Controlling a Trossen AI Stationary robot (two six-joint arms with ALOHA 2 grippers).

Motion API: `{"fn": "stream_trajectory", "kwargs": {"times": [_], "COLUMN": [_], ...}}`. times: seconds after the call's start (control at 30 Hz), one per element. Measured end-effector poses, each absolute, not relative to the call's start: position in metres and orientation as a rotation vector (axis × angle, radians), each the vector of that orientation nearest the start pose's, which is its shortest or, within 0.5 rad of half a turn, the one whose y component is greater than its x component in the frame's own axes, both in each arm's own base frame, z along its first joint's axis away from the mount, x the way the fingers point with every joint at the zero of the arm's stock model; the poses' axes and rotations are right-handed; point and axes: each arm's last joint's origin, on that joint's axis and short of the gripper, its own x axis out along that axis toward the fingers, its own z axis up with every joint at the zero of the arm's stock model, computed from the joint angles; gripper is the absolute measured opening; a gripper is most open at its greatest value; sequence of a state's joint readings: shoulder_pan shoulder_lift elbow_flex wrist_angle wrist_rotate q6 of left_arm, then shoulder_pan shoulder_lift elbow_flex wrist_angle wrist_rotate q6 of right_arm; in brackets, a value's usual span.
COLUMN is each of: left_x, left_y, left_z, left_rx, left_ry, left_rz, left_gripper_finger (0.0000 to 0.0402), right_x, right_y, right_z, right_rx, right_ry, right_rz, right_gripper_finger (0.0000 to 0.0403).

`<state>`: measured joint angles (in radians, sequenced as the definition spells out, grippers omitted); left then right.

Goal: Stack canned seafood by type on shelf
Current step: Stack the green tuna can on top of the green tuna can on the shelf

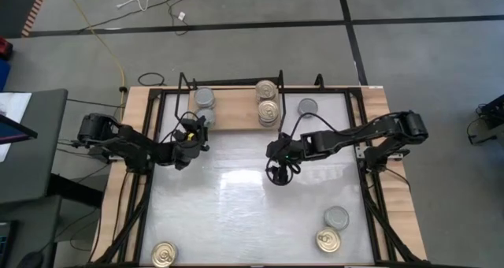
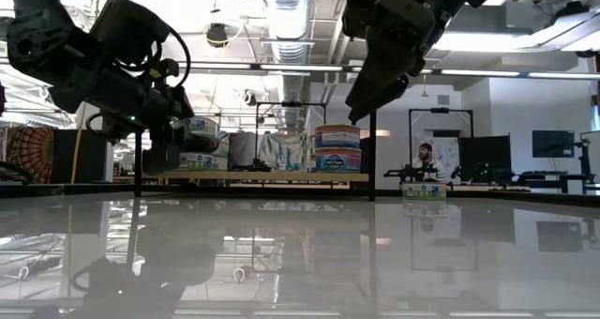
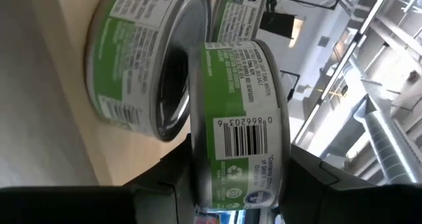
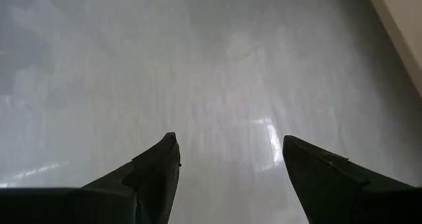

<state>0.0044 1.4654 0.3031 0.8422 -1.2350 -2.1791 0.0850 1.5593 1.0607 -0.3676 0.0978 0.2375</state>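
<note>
Holding a small round green-labelled metal tin (image 3: 239, 128) upright in the left gripper (image 1: 189, 138), fingers pressing its two flat faces, just in front of the light wooden shelf board in its thin black wire frame (image 1: 236, 114) at the far side of the glossy white bench (image 1: 236, 213). Sitting on that shelf near its left end, directly beyond the held tin: a stack of grey-topped tins (image 1: 205, 101), seen close in the left wrist view with green labels. Standing further right on the same board: two gold-topped ring-pull tins (image 1: 267, 102), looking like blue-banded stacks in the low view. Lying just right of the board, on the bench: one grey-topped tin (image 1: 307, 106). Hanging above the bench centre with its fingers spread wide and gripping nothing: the right gripper (image 1: 279, 172), only bare white surface showing between the dark fingertips (image 4: 161, 161). Waiting well apart near the front edge: a gold-topped tin (image 1: 164, 254) at the left corner, and a grey tin (image 1: 336, 217) just beside another gold one (image 1: 328, 240) at the right.
</note>
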Motion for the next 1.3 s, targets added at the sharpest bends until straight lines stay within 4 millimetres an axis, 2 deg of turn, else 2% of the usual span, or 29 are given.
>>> {"fn": "stream_trajectory", "kwargs": {"times": [0.37, 0.63, 0.73, 0.93, 1.07, 1.3], "left_x": [0.218, 0.218, 0.219, 0.221, 0.220, 0.220], "left_y": [0.029, 0.029, 0.029, 0.029, 0.029, 0.026], "left_z": [0.141, 0.141, 0.144, 0.154, 0.155, 0.155], "left_rx": [-1.638, -1.646, -1.718, -1.786, -1.719, -1.724], "left_ry": [-1.096, -1.103, -1.167, -1.248, -1.241, -1.244], "left_rz": [0.948, 0.942, 0.887, 0.793, 0.830, 0.825], "left_gripper_finger": [0.0165, 0.0233, 0.0248, 0.0251, 0.0251, 0.0251], "right_x": [0.319, 0.319, 0.319, 0.319, 0.319, 0.319], "right_y": [0.025, 0.025, 0.024, 0.025, 0.024, 0.025], "right_z": [0.227, 0.227, 0.227, 0.227, 0.227, 0.227], "right_rx": [0.132, 0.131, 0.131, 0.131, 0.132, 0.136], "right_ry": [0.897, 0.898, 0.900, 0.899, 0.900, 0.902], "right_rz": [-0.109, -0.108, -0.109, -0.109, -0.109, -0.100], "right_gripper_finger": [0.0292, 0.0292, 0.0292, 0.0292, 0.0292, 0.0292]}}
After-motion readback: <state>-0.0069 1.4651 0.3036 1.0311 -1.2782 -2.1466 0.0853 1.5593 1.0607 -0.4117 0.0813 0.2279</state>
